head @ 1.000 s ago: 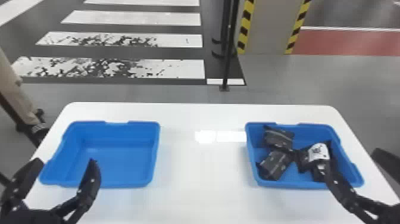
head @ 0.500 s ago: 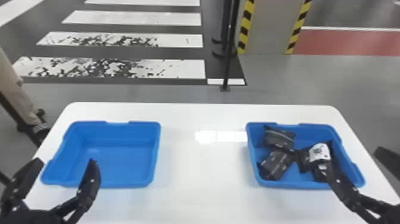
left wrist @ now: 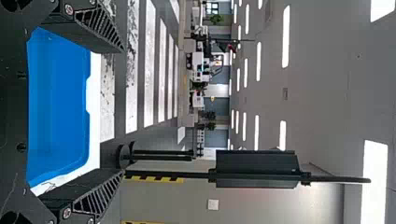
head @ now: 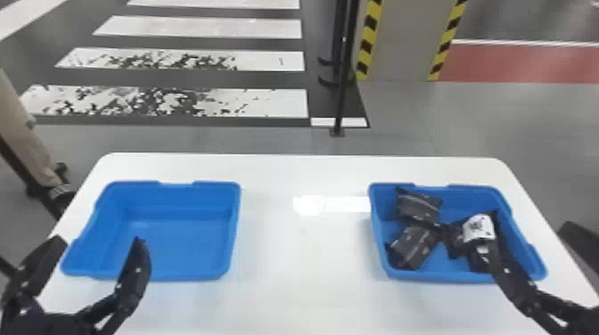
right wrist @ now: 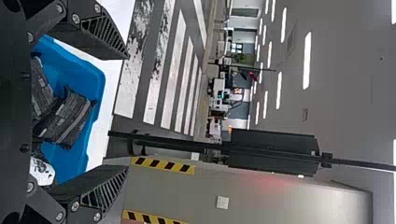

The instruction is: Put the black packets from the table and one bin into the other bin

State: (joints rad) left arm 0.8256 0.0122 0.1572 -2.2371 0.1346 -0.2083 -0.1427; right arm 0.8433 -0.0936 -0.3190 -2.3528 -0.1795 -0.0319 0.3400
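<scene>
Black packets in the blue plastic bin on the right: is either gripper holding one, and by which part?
Nothing is held: the left gripper and the right gripper are both open and empty.

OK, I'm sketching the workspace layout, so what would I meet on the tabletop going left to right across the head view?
An empty blue bin, a bright reflection on the white table, a second blue bin holding black packets.
</scene>
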